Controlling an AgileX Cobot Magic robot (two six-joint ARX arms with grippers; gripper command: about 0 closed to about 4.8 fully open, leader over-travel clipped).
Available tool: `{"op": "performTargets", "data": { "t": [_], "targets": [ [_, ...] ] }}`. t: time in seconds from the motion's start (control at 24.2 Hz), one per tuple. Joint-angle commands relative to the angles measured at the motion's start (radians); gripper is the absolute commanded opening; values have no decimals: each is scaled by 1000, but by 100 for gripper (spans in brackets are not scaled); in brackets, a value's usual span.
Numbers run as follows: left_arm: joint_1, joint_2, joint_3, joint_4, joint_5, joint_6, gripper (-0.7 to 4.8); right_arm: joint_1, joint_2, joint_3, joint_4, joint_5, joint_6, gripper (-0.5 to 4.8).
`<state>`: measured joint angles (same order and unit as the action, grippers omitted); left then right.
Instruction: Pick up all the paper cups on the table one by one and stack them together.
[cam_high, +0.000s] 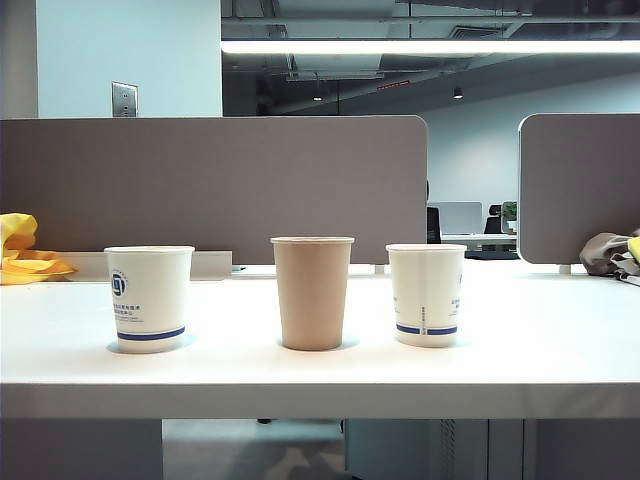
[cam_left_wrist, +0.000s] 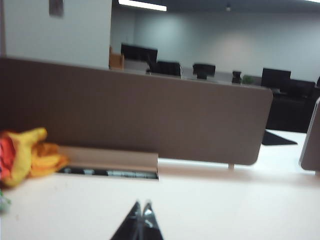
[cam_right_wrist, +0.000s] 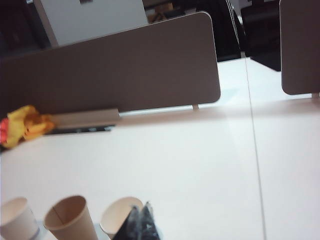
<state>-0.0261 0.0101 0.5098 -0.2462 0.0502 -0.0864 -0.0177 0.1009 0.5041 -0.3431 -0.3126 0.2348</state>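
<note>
You are looking at three paper cups standing upright in a row near the front edge of the table (cam_high: 560, 350), well apart from one another, none stacked yet: a white blue-banded cup (cam_high: 149, 298) at the left of the exterior view, a tan-brown cup (cam_high: 312, 292) in the middle, another white cup (cam_high: 426, 294) at the right. Neither arm is showing in the exterior view. The right gripper (cam_right_wrist: 140, 220) is showing clenched, tips together and empty, and it is held well above the height of the right-hand white cup (cam_right_wrist: 120, 216), with the brown cup (cam_right_wrist: 67, 219) and the far white cup (cam_right_wrist: 17, 217) running away to one side. The left gripper (cam_left_wrist: 141, 224) is also pinched shut and holding nothing, facing the divider panel (cam_left_wrist: 135, 117) and a yellow cloth (cam_left_wrist: 30, 155), no cups in its frame. Each cup's long axis is standing vertical, mouths up. Judging from this, the right arm is sitting nearer a cup; you would need those fingers parted before descending.
</note>
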Motion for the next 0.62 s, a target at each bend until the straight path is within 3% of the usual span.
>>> {"op": "performTargets", "data": {
  "t": [0.04,0.21,0.29,0.45,0.62],
  "targets": [
    [1,50,77,-15,-2,16,-5,0,112,121,-100,-5,-132,-1],
    [1,237,242,-87,44,40,-5,0,338,312,-182,-53,-246,-1],
    [1,374,354,-118,106,52,-5,0,471,427,-236,-80,-271,-1],
    [1,698,607,-309,258,51,-5,11,745,682,-402,-140,-303,-1],
    [0,956,784,-430,385,18,-5,87,981,883,-542,-140,-315,-1]
  ]
}}
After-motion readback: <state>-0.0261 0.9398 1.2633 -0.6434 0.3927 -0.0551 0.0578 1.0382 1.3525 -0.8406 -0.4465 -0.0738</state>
